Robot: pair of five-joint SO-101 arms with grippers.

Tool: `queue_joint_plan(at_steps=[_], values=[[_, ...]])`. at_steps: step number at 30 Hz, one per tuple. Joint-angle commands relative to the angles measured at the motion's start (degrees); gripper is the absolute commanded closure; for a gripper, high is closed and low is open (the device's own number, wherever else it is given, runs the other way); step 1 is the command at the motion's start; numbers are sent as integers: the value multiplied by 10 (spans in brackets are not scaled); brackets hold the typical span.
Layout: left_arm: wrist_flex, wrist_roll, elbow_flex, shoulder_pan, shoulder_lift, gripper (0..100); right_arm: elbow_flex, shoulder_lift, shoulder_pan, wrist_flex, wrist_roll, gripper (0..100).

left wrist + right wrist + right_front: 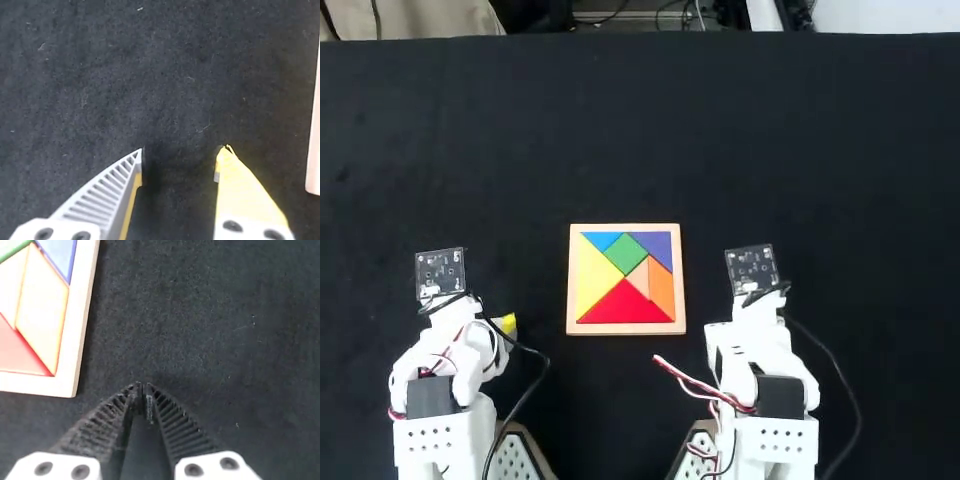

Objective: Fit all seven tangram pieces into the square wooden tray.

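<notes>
The square wooden tray (625, 329) lies at the table's middle, between my two arms. Coloured tangram pieces fill it edge to edge: a yellow triangle (590, 282), a red triangle (624, 305), a green square (626, 253), an orange piece (662, 285) and blue ones along the far side. My left gripper (182, 150) is open over bare black cloth, left of the tray, with nothing between its fingers; one finger is yellow (240, 185). My right gripper (142, 386) is shut and empty, just off the tray's near right corner (70, 385).
Black cloth (640, 130) covers the whole table. The tray's edge (315, 125) shows beside my left gripper. Red and white cables (685, 385) trail between the arm bases at the near edge.
</notes>
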Motion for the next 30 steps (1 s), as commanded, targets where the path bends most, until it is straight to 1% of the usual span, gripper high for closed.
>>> queue_joint_plan(at_steps=[1,6,30], values=[[-1,-23,9,-7,-6,762,0,-32,-2,3,-16,987],[-1,-36,9,22,-6,762,0,-32,-2,3,-16,987],[-2,-36,10,18,-6,759,0,-32,-2,3,-16,987]])
